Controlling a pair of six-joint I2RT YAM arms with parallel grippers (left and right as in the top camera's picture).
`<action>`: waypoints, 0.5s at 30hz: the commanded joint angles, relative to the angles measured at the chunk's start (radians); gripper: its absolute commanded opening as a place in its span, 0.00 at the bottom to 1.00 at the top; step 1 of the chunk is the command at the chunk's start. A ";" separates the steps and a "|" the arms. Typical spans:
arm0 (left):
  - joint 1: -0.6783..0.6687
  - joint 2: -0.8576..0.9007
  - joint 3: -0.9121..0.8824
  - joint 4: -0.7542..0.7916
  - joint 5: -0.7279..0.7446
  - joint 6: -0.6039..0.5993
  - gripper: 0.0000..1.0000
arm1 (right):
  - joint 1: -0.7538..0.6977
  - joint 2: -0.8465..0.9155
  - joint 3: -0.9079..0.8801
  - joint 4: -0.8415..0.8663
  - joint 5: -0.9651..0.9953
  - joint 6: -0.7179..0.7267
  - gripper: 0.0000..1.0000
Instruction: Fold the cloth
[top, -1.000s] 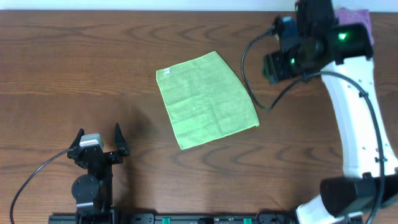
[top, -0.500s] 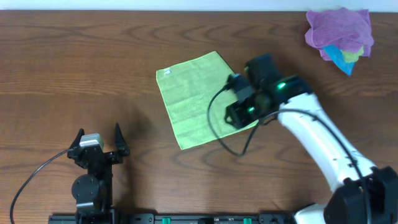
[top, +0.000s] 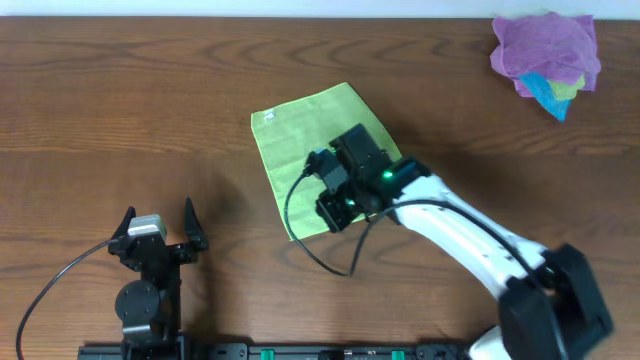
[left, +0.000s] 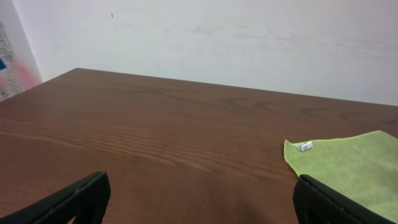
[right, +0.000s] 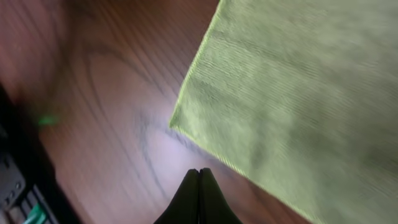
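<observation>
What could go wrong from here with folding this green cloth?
1. The right jaws are shut on nothing, just off a corner of the cloth, over the table; lifting now would likely leave the cloth flat.
2. Pushing in shut could shove that corner and bunch it.
3. The left jaws sit open far away, so nothing pins the cloth.

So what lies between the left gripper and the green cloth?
Nothing but bare table, plain in the overhead view, from the left gripper to the cloth.

wooden table (top: 150, 100), purple cloth (top: 545, 45), perhaps blue cloth (top: 548, 92)
</observation>
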 joint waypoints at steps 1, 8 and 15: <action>-0.003 -0.006 -0.013 -0.055 -0.022 0.015 0.95 | 0.016 0.061 -0.006 0.026 -0.040 0.047 0.01; -0.003 -0.006 -0.013 -0.055 -0.022 0.015 0.95 | 0.041 0.129 -0.006 0.066 -0.077 0.061 0.01; -0.003 -0.006 -0.013 -0.055 -0.022 0.015 0.96 | 0.093 0.154 -0.006 0.100 -0.076 0.072 0.01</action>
